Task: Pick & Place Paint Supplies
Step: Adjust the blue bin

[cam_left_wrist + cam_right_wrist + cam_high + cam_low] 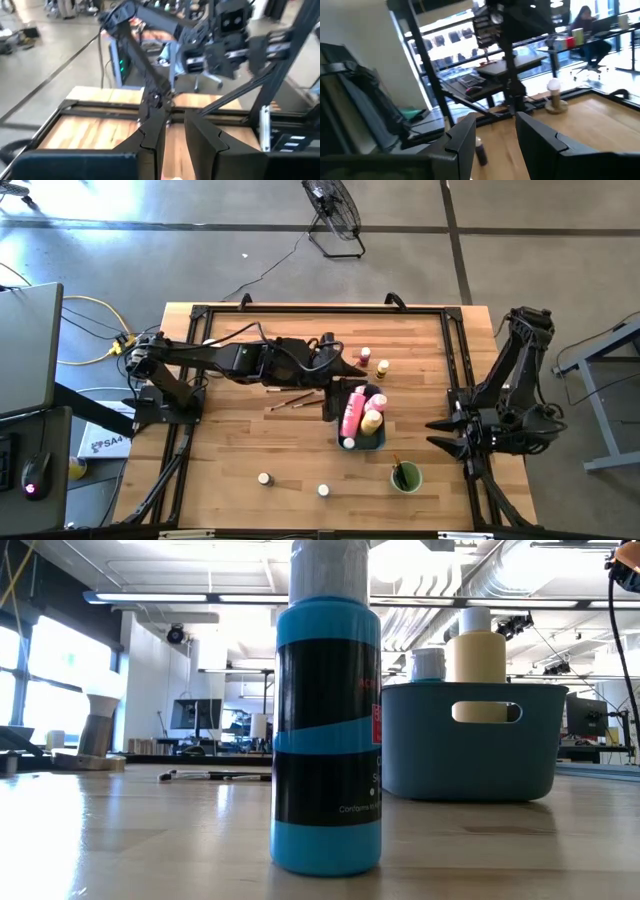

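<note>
While a pink squeeze bottle (351,412) and a yellow squeeze bottle (372,419) lie together in the blue-grey tray (379,442) at mid-counter, three paintbrushes (293,398) rest on the wood just beside it. Small jars (264,478) dot the counter (240,450) front and back. Just beyond the tray is the left pincer (352,367), slightly parted and empty. At the counter's right edge, the right pincer (446,434) waits, open, holding nothing.

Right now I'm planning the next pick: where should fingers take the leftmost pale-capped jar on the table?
Pinch the jar across its round sides, coming straight down from above. It stands upright and alone, with nothing touching it, so probably any finger direction fits.
</note>
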